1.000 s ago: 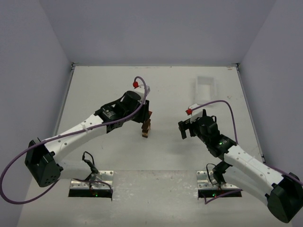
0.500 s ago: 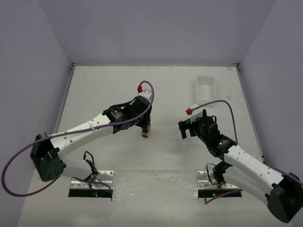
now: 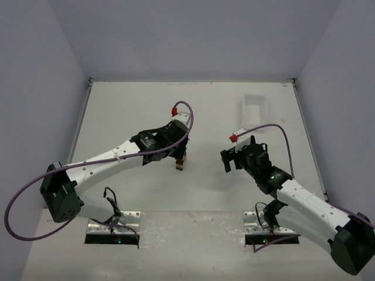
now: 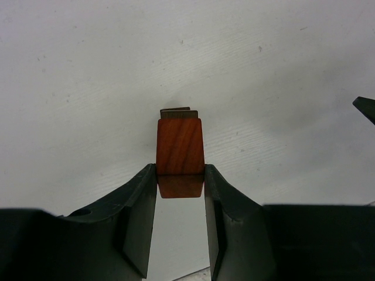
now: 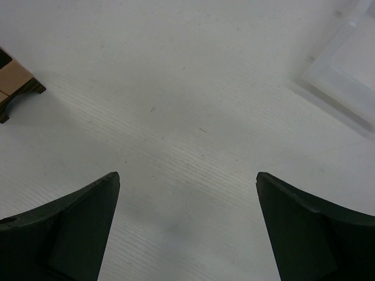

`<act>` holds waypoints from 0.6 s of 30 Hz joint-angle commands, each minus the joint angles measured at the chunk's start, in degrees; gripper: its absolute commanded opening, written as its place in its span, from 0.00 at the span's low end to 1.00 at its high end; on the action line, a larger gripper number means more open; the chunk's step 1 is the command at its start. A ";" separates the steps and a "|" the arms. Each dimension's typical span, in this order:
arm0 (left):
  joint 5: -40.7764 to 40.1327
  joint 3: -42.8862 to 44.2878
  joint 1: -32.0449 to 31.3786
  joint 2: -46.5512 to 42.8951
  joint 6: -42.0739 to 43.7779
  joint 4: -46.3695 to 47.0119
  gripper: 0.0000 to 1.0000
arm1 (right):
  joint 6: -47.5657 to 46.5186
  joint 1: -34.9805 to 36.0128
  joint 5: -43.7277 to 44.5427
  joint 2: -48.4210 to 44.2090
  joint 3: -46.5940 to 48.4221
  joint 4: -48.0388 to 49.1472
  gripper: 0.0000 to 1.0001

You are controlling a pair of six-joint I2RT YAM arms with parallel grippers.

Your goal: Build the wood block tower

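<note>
Left tool (image 4: 180, 173) is pinching a reddish-brown block (image 4: 180, 146) at the wood block tower (image 3: 181, 162); right tool (image 5: 187, 177) is hanging wide apart above the worktop (image 5: 176, 88).

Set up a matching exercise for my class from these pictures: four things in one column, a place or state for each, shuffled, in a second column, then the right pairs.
Column 1
1. left gripper
2. right gripper
3. white tray
4. wood block tower

Column 2
A. open, holding nothing
B. far right part of the table
C. shut on a reddish-brown block
D. near the table's middle, below the left gripper

Pairs: 1-C, 2-A, 3-B, 4-D
</note>
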 commanded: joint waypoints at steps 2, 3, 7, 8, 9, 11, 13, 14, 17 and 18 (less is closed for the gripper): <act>-1.04 2.72 -0.74 1.19 -0.05 0.92 0.03 | 0.59 -0.01 1.71 0.10 2.16 0.72 0.99; -0.84 2.81 -0.74 1.44 -0.05 0.87 0.03 | 0.67 0.06 1.72 0.03 2.16 0.64 0.99; -0.61 2.83 -0.88 1.49 -0.05 0.85 0.04 | 0.64 0.04 1.85 -0.39 2.03 0.67 0.99; -0.74 2.83 -0.87 1.53 -0.05 0.85 0.04 | 0.64 0.04 1.89 -0.43 1.99 0.67 0.99; -0.79 2.86 -0.83 1.65 -0.01 0.85 0.04 | 0.65 -0.01 1.89 -0.43 1.99 0.63 0.99; -0.73 2.91 -0.83 1.87 0.10 0.85 0.05 | 0.60 -0.01 1.89 -0.43 1.99 0.57 0.99; -0.55 2.91 -0.83 2.07 0.23 0.85 0.06 | 0.59 -0.01 1.94 -0.43 1.99 0.49 0.99; -0.45 2.91 -0.83 2.18 0.29 0.85 0.06 | 0.59 -0.01 1.98 -0.43 1.99 0.46 0.99; -0.70 3.00 -0.92 2.63 0.39 0.85 0.08 | 0.59 0.04 2.07 -0.43 1.99 0.45 0.99; -0.78 3.00 -0.88 2.71 0.43 0.85 0.09 | 0.55 0.04 2.07 -0.47 1.99 0.45 0.99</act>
